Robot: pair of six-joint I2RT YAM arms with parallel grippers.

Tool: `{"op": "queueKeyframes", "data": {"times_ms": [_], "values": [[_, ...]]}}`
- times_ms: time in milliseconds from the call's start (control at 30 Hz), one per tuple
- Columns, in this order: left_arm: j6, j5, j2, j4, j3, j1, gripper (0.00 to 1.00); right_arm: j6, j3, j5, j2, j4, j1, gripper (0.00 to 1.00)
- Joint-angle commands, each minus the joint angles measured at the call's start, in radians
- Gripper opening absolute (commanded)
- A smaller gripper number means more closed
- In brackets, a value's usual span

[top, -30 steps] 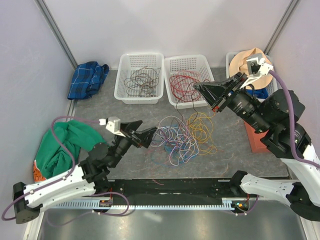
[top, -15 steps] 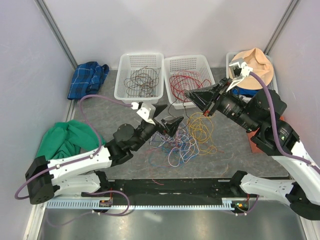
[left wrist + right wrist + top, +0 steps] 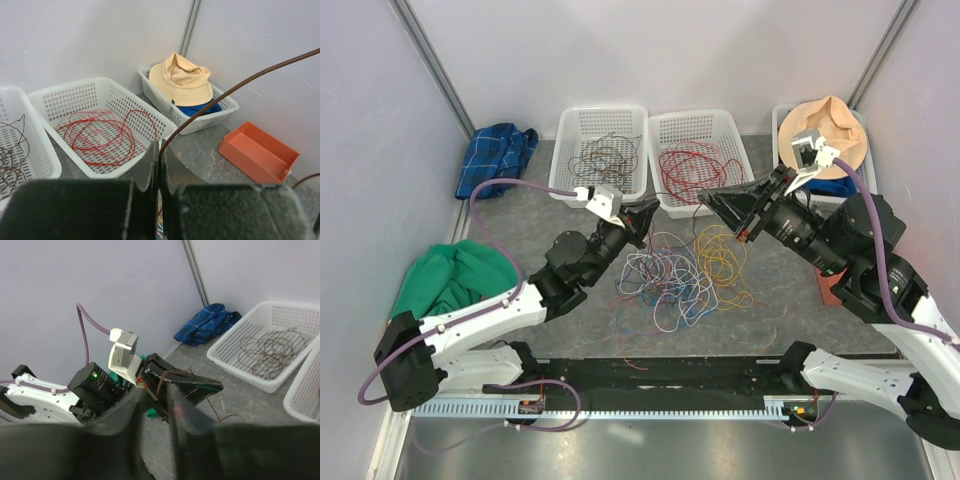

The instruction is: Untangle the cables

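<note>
You have the tangle of cables (image 3: pixel 670 275) lying mid-frame on the table (image 3: pixel 510 232): white, purple and blue loops knotted together, with yellow loops (image 3: pixel 720 250) at their right. Red cables (image 3: pixel 690 168) coil in the middle basket (image 3: pixel 654 160), brown cables (image 3: pixel 605 160) in the left basket (image 3: pixel 557 160). One dark brown cable (image 3: pixel 235 90) stretches from between the left fingers (image 3: pixel 147 167) toward the upper right.

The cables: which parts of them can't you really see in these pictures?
1. Left wrist view: brown cable, pinched in the left tool, leaves the right edge; far end unseen.
2. Right wrist view: right tool blurred; any wire inside unclear.
3. Top view: cable pile, strands too thin to trace crossings.
</note>
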Motion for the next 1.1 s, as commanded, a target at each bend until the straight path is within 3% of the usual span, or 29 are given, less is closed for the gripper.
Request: {"op": "queueKeyframes", "data": {"times_ms": [0, 67, 167, 300, 400, 700, 1067], "values": [[-0.023, 0.016, -0.051, -0.076, 0.107, 0.004, 0.02, -0.002, -0.052, 0.058, -0.042, 0.03, 0.001, 0.52], [-0.042, 0.015, -0.069, -0.208, 0.171, 0.004, 0.02, -0.01, -0.108, 0.093, -0.078, 0.021, 0.001, 0.76], [-0.063, 0.019, -0.064, -0.396, 0.346, 0.004, 0.02, -0.022, -0.21, 0.148, -0.143, 0.021, 0.001, 0.88], [-0.08, 0.058, -0.029, -0.57, 0.596, 0.004, 0.02, -0.013, -0.351, 0.145, -0.206, 0.073, 0.001, 0.88], [-0.091, 0.09, -0.008, -0.624, 0.7, 0.004, 0.02, 0.004, -0.439, 0.116, -0.217, 0.147, 0.001, 0.88], [-0.059, 0.09, 0.035, -0.742, 0.883, 0.004, 0.02, 0.004, -0.569, 0.014, -0.129, 0.366, 0.003, 0.85], [-0.04, 0.104, 0.067, -0.799, 1.005, 0.004, 0.02, 0.056, -0.71, -0.106, 0.049, 0.653, 0.001, 0.92]]}}
